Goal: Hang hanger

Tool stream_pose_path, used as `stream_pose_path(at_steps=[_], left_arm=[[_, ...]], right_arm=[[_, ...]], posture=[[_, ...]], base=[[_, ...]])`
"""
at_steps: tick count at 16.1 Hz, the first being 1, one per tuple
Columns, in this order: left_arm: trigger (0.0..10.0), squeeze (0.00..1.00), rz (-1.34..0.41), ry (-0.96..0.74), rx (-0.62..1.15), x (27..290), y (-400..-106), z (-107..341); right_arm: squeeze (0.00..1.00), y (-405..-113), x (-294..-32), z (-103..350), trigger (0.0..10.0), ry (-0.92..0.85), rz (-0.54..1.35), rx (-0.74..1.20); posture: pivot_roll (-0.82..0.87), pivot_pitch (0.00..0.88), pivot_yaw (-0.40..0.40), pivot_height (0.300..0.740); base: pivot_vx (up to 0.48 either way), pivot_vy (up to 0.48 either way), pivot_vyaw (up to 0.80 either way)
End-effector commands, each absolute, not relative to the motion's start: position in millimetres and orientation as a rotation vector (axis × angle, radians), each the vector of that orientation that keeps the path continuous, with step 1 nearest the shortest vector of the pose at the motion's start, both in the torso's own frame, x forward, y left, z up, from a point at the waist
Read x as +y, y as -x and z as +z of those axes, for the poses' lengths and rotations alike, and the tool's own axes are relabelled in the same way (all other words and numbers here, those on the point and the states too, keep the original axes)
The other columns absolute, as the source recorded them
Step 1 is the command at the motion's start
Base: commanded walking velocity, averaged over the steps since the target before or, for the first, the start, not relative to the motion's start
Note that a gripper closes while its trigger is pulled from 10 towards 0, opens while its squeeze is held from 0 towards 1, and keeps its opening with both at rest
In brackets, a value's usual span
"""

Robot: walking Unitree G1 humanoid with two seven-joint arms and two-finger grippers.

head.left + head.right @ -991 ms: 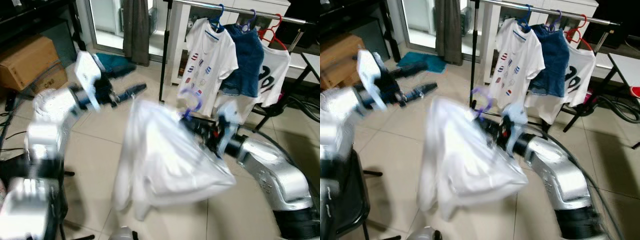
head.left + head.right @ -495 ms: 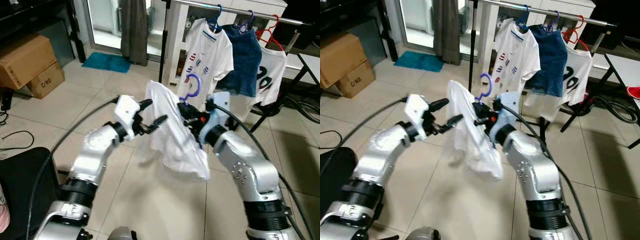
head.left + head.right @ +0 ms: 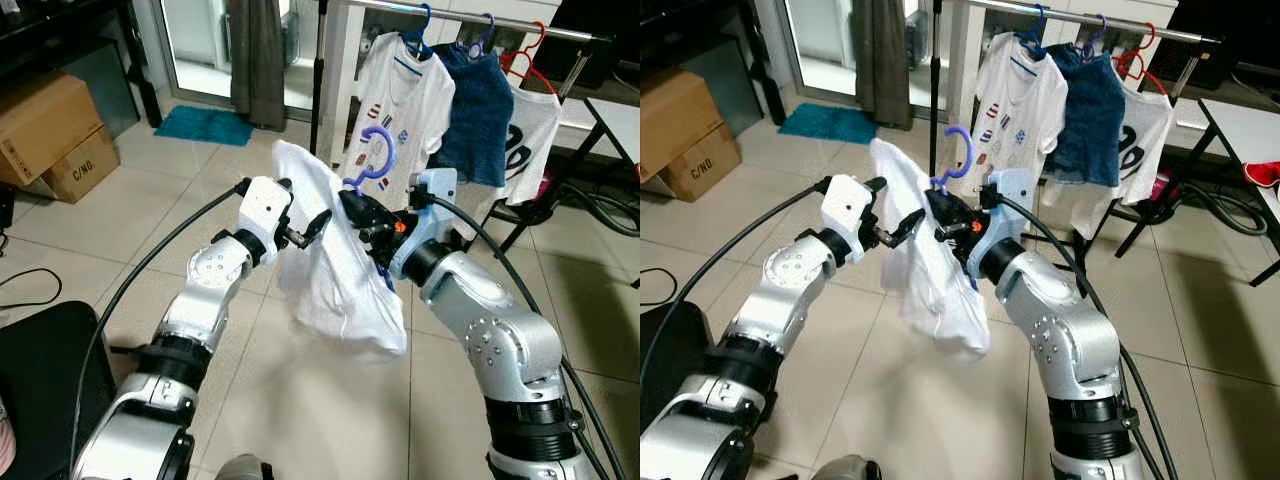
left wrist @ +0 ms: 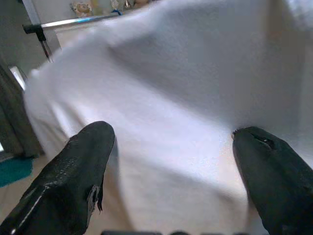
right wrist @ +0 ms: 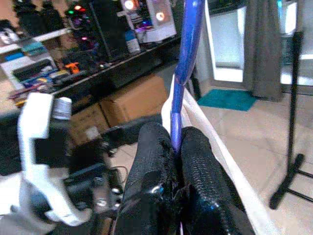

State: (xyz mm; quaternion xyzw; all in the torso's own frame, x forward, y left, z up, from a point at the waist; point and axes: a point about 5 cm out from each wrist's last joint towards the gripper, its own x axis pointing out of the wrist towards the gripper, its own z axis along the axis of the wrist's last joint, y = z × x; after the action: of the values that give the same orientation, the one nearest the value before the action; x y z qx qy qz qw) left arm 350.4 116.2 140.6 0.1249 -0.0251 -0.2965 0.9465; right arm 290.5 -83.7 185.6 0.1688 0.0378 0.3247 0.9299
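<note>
So the right gripper [image 5: 176, 147] has its black fingers pinched tight on the purple plastic hanger [image 3: 372, 160], held up mid-air with a white cloth shirt [image 3: 335, 260] draped on it. The left gripper [image 4: 171, 161] sits spread wide just beside the shirt. The metal clothes rail [image 3: 470, 20] with hung clothes stands behind.

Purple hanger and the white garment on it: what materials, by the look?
Purple hanger: likely plastic, smooth and glossy, uniform colour, moulded hook. White garment: soft matte fabric, probably cotton knit; it drapes and folds limply. Right end effector grips the hanger's neck.
</note>
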Motion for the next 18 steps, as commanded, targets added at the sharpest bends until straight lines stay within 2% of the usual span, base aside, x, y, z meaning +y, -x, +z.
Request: stream_pose_path(at_steps=[1, 5, 6, 7, 18], left_arm=[[10.0, 0.00, -0.624, -0.218, -0.007, 110.4, -351.6, 136.2], [10.0, 0.00, -0.596, -0.041, 0.059, 105.4, -353.4, 130.3], [4.0, 0.00, -0.610, -0.023, 0.053, 102.5, -353.3, 131.7], [0.0, 0.00, -0.622, -0.026, 0.049, 101.4, -353.6, 132.8], [0.0, 0.00, -0.639, -0.076, 0.033, 105.2, -355.2, 136.9]], right_arm=[[0.00, -286.9, -78.7, 200.7, 0.0, -0.346, 0.730, 0.017], [0.00, -285.1, -75.9, 206.4, 0.0, -0.343, 0.773, 0.002], [0.00, -285.4, -76.3, 207.4, 0.0, -0.342, 0.777, -0.001], [0.00, -285.8, -76.7, 207.9, 0.0, -0.341, 0.779, -0.004], [0.00, -288.0, -81.5, 209.5, 0.0, -0.377, 0.774, -0.017]], posture=[[-0.05, 0.000, -0.045, 0.740], [-0.06, 0.000, -0.042, 0.740], [-0.06, 0.000, -0.042, 0.740], [-0.06, 0.000, -0.043, 0.740], [-0.05, 0.000, -0.040, 0.740]], base=[[0.000, 0.000, 0.00], [0.000, 0.000, 0.00], [0.000, 0.000, 0.00], [0.000, 0.000, 0.00], [0.000, 0.000, 0.00]])
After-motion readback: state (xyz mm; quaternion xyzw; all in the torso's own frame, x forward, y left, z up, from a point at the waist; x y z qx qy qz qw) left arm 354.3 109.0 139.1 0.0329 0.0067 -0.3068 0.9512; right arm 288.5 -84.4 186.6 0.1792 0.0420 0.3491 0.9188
